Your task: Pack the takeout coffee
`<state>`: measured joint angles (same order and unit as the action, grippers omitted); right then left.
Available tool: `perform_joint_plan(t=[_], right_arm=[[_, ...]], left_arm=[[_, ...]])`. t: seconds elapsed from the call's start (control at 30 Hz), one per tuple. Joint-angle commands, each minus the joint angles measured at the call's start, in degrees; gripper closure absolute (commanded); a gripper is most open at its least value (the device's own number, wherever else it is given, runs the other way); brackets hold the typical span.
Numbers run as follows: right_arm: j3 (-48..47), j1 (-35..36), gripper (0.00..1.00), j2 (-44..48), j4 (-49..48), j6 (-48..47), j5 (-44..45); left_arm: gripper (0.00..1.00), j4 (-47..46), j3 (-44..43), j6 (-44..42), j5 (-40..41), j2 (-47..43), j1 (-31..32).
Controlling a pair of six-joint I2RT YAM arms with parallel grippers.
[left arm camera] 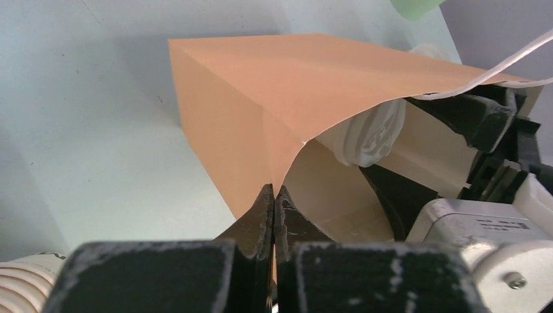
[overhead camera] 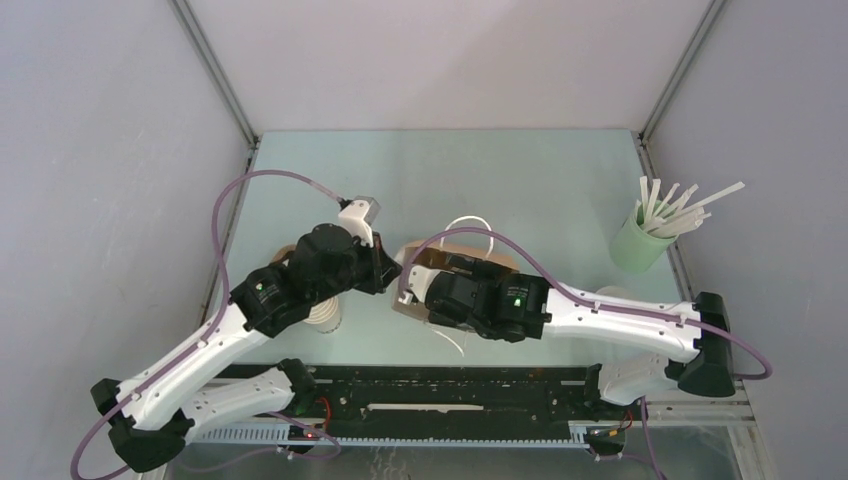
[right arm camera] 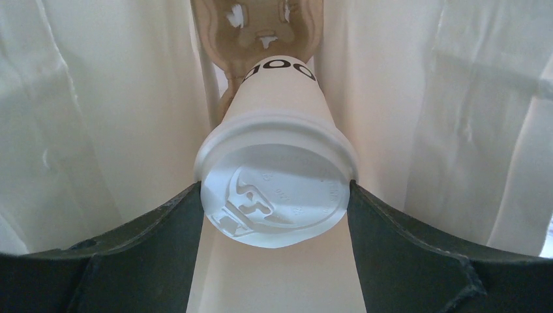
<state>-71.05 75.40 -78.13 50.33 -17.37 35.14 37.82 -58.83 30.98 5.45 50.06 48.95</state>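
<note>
Pinching bag [left arm camera: 261,85] rim with left gripper [left arm camera: 274,195]; clamping cup [right arm camera: 277,107] at its lid [right arm camera: 261,176], inside bag, with right gripper [right arm camera: 275,195]. Could pop lid off if squeezed.

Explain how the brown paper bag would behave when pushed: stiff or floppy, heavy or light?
Probably floppy: the wall of the paper bag curls where the left end effector pinches its rim. Likely light, being thin paper, so a push might slide or crumple it.
</note>
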Motion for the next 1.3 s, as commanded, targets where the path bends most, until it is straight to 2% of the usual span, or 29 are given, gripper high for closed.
perform_joint_plan(t=[0.0, 0.3, 0.4, 0.63, 0.83, 1.03, 1.27], right_arm=[[-2.89, 0.64, 0.58, -0.89, 3.65, 0.80, 1.11], [-7.04, 0.97, 0.58, -6.49, 6.83, 2.02, -0.73], [-8.74, 0.50, 0.58, -8.43, 7.45, 3.70, -0.64], [-13.51, -0.96, 0.60, -12.17, 16.60, 13.28, 3.60], [-15.48, -0.69, 0.59, -14.15, 22.46, 15.51, 4.85], [-14.69, -1.77, 0.59, -14.04, 21.54, 13.61, 3.96], [-8.80, -4.48, 0.58, -10.72, 13.15, 6.50, -1.50]], left_arm=[[1.00, -1.49, 2.58, -0.18, 0.22, -1.02, 0.35], [1.00, -2.25, 5.14, -1.25, 2.28, -2.92, 0.67], [1.00, -3.41, 5.95, -0.81, 0.57, -3.22, 0.72], [1.00, -4.12, 6.77, -1.46, -0.24, -4.58, 0.72], [1.00, -3.73, 6.90, -2.64, -1.32, -4.65, 0.75], [1.00, -3.63, 7.59, -3.18, -1.49, -5.50, 0.78], [1.00, -3.55, 7.80, -3.97, -1.50, -5.39, 0.71]])
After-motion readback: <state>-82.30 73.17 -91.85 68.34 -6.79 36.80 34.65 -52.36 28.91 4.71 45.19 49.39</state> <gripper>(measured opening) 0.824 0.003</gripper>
